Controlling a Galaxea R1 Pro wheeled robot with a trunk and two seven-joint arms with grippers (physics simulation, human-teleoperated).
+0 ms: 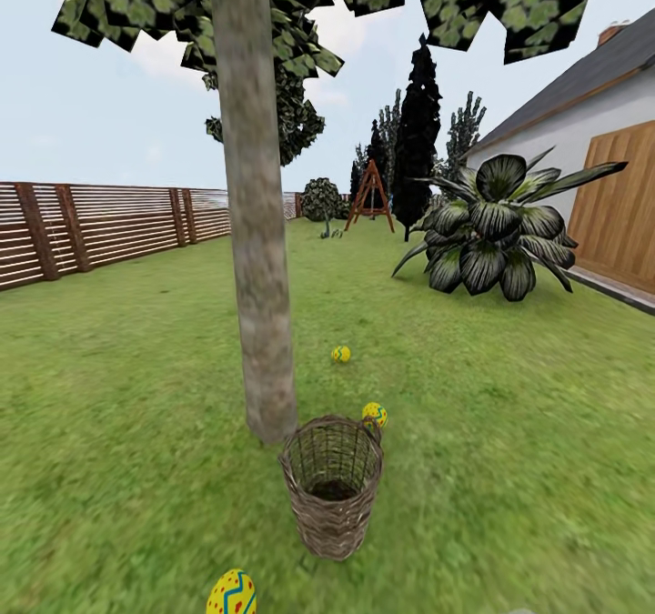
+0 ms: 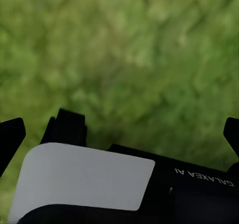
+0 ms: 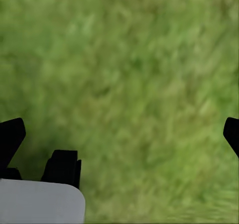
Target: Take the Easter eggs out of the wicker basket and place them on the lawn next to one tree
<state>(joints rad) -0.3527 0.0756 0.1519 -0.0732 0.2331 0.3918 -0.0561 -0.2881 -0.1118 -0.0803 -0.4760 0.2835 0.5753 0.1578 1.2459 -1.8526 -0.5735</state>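
Note:
The wicker basket stands upright on the lawn, just in front and right of the tree trunk. Its inside looks dark, with no egg showing in it. One Easter egg lies on the grass right behind the basket's rim. Another egg rests farther back, right of the trunk. A third egg sits at the near edge of the head view. My left gripper hangs open over bare grass, and my right gripper is open over grass too.
A brown slatted fence runs along the left. A big dark leafy plant stands at right before a house with a wooden door. Dark conifers and a wooden frame stand far back.

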